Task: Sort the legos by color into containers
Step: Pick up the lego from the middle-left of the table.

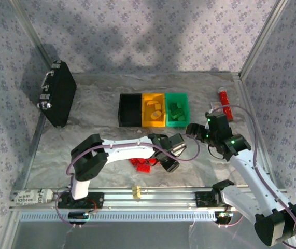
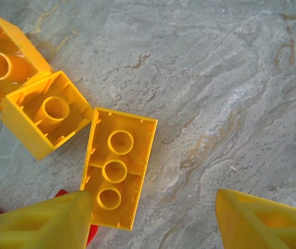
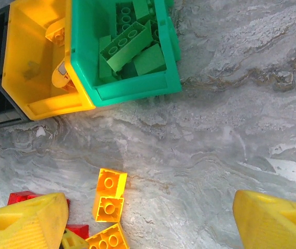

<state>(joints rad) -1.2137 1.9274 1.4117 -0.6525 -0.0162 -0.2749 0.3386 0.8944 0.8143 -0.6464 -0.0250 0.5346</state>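
Your left pincer [image 2: 150, 210] is spread and empty over yellow bricks [image 2: 119, 166] on the tabletop [image 2: 225, 104]. Your right pincer [image 3: 149, 207] is spread wide, empty, near the green bin [image 3: 129, 89].

A black plastic bin [image 1: 121, 111], an orange-yellow plastic bin [image 1: 144, 115] and a green plastic bin [image 1: 187, 112] stand joined in a row on the marbled grey table [image 1: 101, 142]. Small red studded bricks [image 1: 141, 163] lie toward the near edge, just beside the left gripper [image 1: 165, 155].
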